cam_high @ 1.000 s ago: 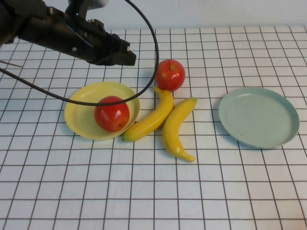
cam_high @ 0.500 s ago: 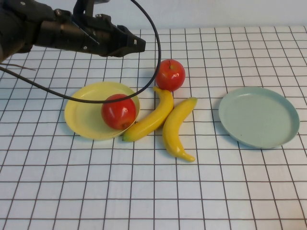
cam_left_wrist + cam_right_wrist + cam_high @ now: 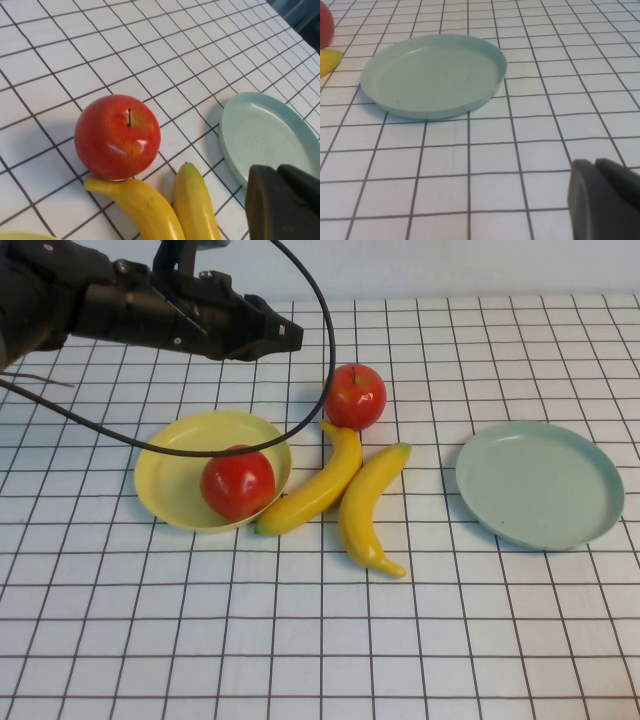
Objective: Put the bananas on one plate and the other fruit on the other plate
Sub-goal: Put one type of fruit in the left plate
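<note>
One red apple lies in the pale yellow plate at its right rim. The other apple sits on the table behind the two bananas, which lie side by side between the plates. The pale blue-green plate is empty at the right. My left gripper is shut and empty, in the air behind the yellow plate and left of the second apple. Its wrist view shows that apple, both bananas and the fingers. My right gripper is shut, near the blue-green plate.
A black cable loops from the left arm over the yellow plate and past the second apple. The table is a white cloth with a black grid. The right arm does not show in the high view.
My left gripper has moved back and to the right, away from the yellow plate. The apple in that plate rolled slightly right, then settled back.
</note>
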Motion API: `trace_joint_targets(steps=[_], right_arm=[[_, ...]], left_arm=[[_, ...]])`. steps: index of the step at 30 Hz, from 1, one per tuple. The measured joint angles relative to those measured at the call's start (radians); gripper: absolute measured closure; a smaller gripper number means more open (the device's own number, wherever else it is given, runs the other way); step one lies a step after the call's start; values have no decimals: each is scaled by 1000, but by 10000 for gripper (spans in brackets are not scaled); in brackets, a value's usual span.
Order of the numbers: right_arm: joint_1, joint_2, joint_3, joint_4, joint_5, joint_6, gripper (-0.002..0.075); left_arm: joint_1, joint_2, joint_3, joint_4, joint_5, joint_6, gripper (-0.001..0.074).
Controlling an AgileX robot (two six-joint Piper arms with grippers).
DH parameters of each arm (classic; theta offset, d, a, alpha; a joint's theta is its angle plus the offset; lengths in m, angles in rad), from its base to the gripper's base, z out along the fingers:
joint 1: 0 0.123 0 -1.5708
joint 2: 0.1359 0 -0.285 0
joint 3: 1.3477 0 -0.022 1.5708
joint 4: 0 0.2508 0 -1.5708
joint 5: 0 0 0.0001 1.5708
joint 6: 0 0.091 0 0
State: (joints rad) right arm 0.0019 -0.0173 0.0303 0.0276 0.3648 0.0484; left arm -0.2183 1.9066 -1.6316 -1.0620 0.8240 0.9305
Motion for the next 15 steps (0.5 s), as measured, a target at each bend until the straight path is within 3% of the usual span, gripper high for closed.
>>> trace_joint_targets(steps=[3, 5, 7, 10, 11, 15], right_arm=[[0, 0, 0, 0, 0, 0, 741], [0, 0, 0, 0, 0, 0, 741], [0, 0, 0, 0, 0, 0, 741], [0, 0, 0, 0, 0, 0, 741], [0, 0, 0, 0, 0, 0, 741], [0, 0, 0, 0, 0, 0, 741]], left_arm=[[0, 0, 0, 1, 6, 0, 721], [0, 0, 0, 1, 10, 0, 671], [0, 0, 0, 5, 18, 0, 557], [0, 0, 0, 35, 22, 0, 249], [0, 0, 0, 43, 18, 0, 188], [-4, 2, -5, 36, -21, 31, 71]])
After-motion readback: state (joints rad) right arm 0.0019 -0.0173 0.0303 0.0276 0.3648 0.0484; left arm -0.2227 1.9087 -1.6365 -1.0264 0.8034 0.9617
